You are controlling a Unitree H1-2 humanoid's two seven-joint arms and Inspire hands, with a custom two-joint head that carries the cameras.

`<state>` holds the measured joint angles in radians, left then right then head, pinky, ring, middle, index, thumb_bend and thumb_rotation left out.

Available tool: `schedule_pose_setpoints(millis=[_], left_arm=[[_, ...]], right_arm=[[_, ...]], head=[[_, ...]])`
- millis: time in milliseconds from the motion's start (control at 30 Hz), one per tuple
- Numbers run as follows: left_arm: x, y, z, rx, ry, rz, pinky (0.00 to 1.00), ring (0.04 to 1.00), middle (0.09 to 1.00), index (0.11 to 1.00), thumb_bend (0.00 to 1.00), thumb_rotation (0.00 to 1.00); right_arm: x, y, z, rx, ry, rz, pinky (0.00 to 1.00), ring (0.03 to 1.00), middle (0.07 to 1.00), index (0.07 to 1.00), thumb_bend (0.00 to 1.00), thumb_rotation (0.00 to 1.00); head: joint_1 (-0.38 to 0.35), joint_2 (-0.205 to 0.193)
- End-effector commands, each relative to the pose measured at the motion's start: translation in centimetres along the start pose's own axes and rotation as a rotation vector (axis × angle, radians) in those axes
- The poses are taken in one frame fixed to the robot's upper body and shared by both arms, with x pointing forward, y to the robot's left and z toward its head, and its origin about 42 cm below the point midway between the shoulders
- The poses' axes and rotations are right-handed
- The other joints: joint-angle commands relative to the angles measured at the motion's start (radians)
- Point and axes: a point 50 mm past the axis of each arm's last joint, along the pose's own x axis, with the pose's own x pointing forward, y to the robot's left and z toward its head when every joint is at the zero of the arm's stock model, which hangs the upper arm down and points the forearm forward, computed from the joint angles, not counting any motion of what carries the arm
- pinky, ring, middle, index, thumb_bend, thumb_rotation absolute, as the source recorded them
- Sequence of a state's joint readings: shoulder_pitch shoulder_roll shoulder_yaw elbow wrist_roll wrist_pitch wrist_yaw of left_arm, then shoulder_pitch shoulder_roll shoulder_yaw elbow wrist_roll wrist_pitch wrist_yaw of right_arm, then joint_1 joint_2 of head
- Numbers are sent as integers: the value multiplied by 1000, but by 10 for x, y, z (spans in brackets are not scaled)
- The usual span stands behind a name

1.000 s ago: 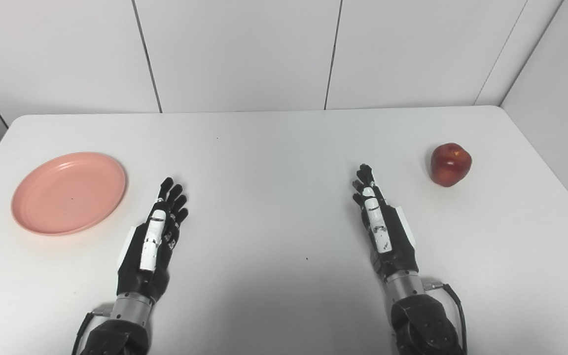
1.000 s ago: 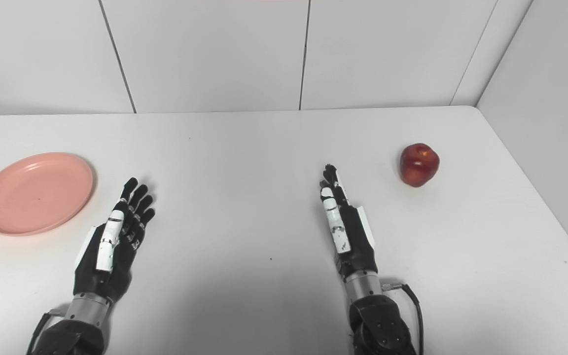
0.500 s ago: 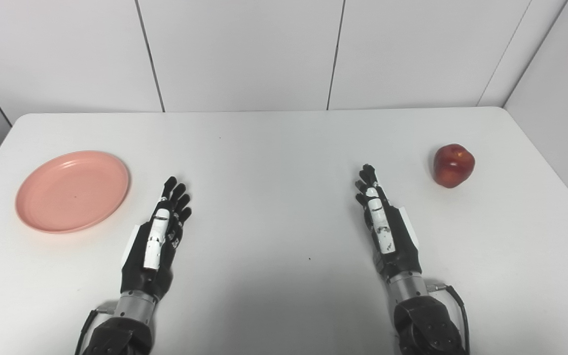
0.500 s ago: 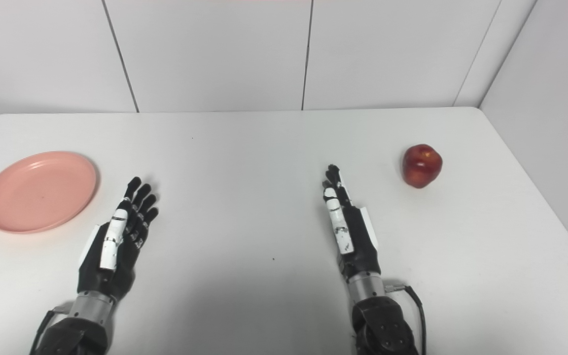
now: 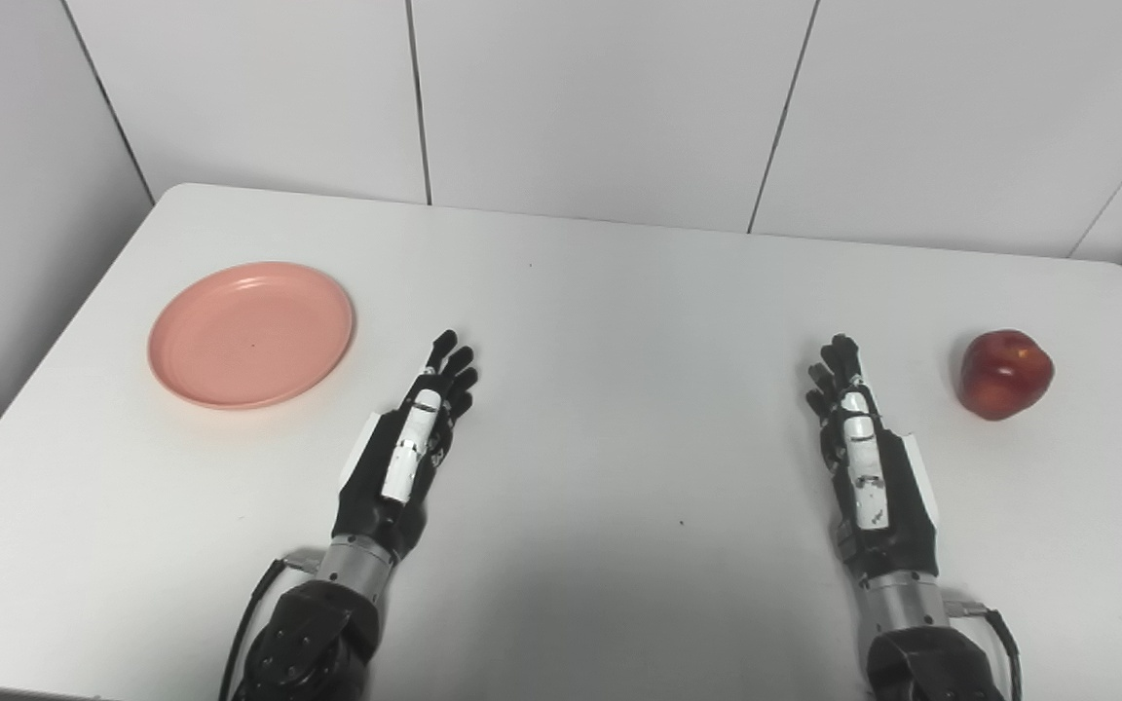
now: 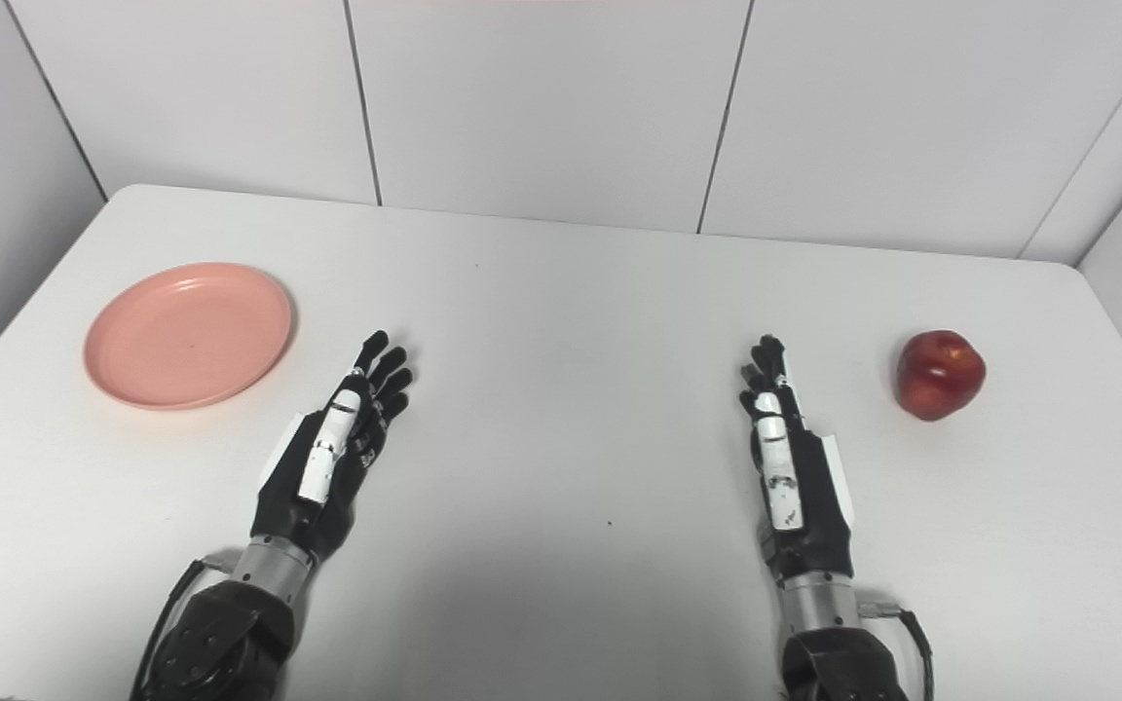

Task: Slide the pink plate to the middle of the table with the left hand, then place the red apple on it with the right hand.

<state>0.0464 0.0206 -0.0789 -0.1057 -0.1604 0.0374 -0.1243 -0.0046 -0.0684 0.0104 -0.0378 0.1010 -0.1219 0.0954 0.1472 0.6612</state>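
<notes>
Swinging left, the camera has turned since half a second ago: the whole picture has shifted, so the pink plate [image 5: 251, 334] and the red apple [image 5: 1004, 374] both sit further right in the frame, and a grey side wall [image 5: 25, 195] now fills the upper left. Against the table [image 5: 600, 292] itself, neither the plate nor the apple looks to have moved, and both hands keep the same pose as before.

The table is plain white with rounded corners, and its far edge runs slightly tilted across the upper part of the frame. Behind it stand pale wall panels [image 5: 600, 97] split by dark vertical seams.

The left hand [image 5: 405, 453] lies low over the table in the lower left of centre, fingers [image 5: 454, 365] stretched out straight and slightly fanned, released, holding nothing, pointing up and right. The plate sits in the left of the frame, near those fingertips but clearly apart from them.

The right hand [image 6: 795, 467] lies lower right of centre, fingers [image 6: 770, 360] extended and close together, also released and empty. The apple rests on the table at the right edge of the frame, beside those fingertips yet apart from them.
</notes>
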Motion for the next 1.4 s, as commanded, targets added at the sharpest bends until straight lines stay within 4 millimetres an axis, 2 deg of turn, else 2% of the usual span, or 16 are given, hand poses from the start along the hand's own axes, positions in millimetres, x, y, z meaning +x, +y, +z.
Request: schedule_pose_setpoints(millis=[0, 567, 833, 1367], left_arm=[[-9, -10, -10, -24, -2, 21, 998, 973, 978, 963, 365, 1000], [-9, -31, -24, -27, 20, 21, 972, 961, 971, 952, 360, 1000], [-7, -35, -25, -29, 26, 16, 972, 964, 970, 949, 374, 1000], [-5, -31, -26, -22, 6, 14, 971, 960, 966, 944, 378, 1000]], right_arm=[[-14, -13, -14, -16, 23, -10, 1000, 996, 1000, 1000, 360, 1000], [-19, -30, -21, 3, 14, -2, 1000, 1000, 1000, 1000, 267, 1000], [-18, -33, -21, 25, 10, 4, 1000, 1000, 1000, 1000, 254, 1000], [-16, -30, -21, 9, 4, 4, 1000, 1000, 1000, 1000, 248, 1000]], head=[[13, -4], [175, -87], [192, -89], [191, -103]])
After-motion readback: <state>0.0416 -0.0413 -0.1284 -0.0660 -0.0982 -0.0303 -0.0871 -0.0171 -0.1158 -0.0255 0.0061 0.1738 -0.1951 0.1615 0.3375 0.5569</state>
